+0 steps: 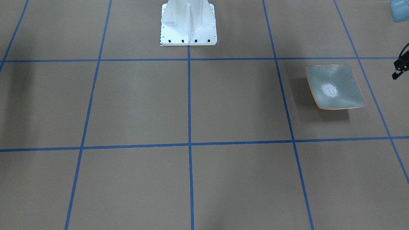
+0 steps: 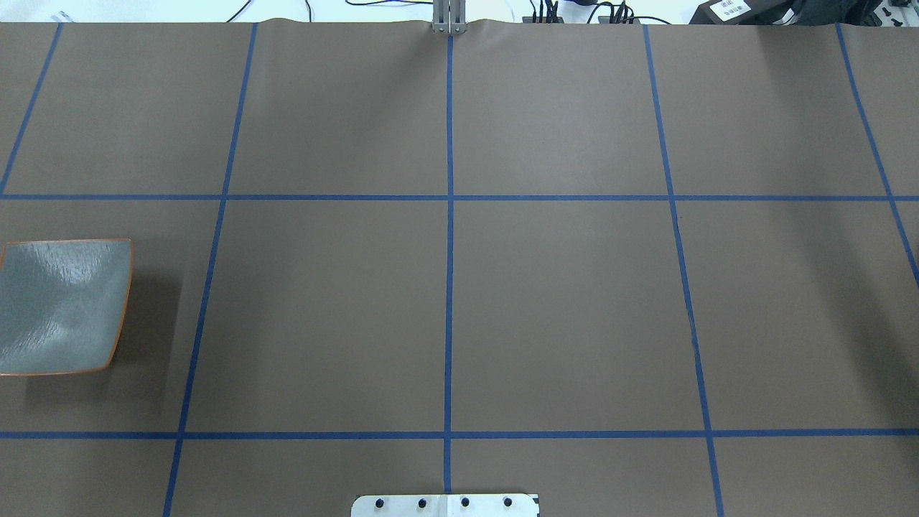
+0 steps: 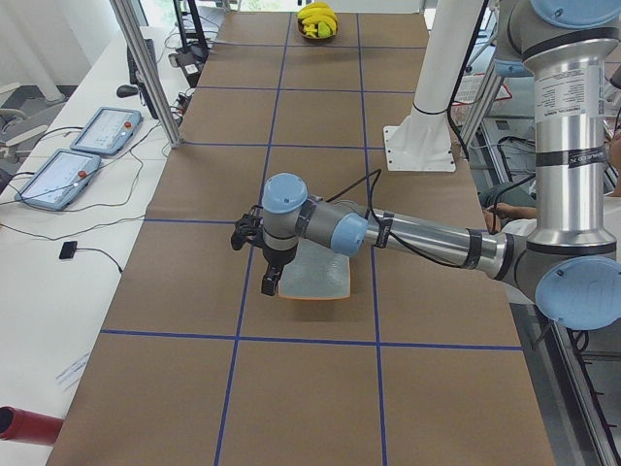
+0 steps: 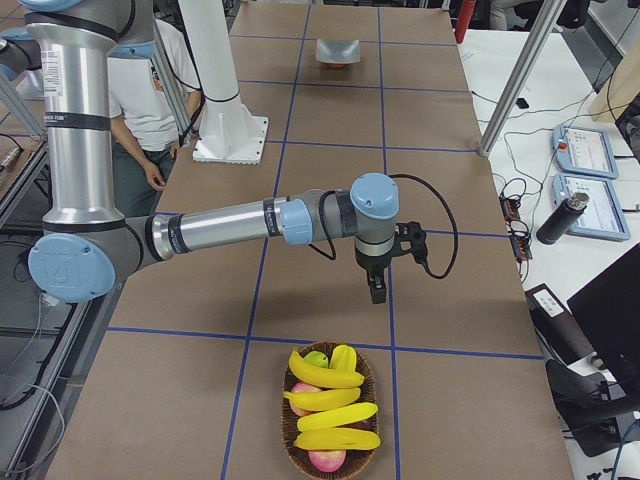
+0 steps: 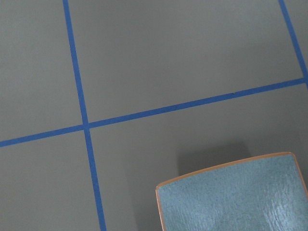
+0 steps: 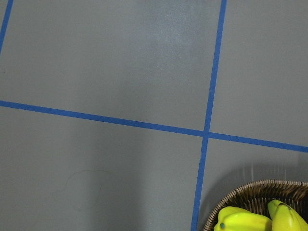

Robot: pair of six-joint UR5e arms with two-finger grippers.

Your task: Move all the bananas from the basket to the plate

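Several yellow bananas (image 4: 325, 400) lie in a brown wicker basket (image 4: 290, 425) at the table's end on my right, with a few other fruits. The basket rim (image 6: 250, 190) and two banana ends (image 6: 240, 221) show in the right wrist view. The square grey-green plate (image 1: 335, 87) with an orange rim is bare at the other end (image 2: 61, 305) (image 5: 231, 197). My left gripper (image 3: 270, 282) hangs beside the plate (image 3: 315, 277); a black part of it shows at the front view's edge (image 1: 399, 67). My right gripper (image 4: 376, 288) hangs above the table, short of the basket. I cannot tell whether either is open.
The white robot base (image 1: 188, 24) stands at the table's mid edge. Blue tape lines grid the brown table. A person (image 4: 140, 100) stands behind the base. Aluminium posts (image 4: 520, 70) and tablets (image 4: 590, 150) flank the operators' side.
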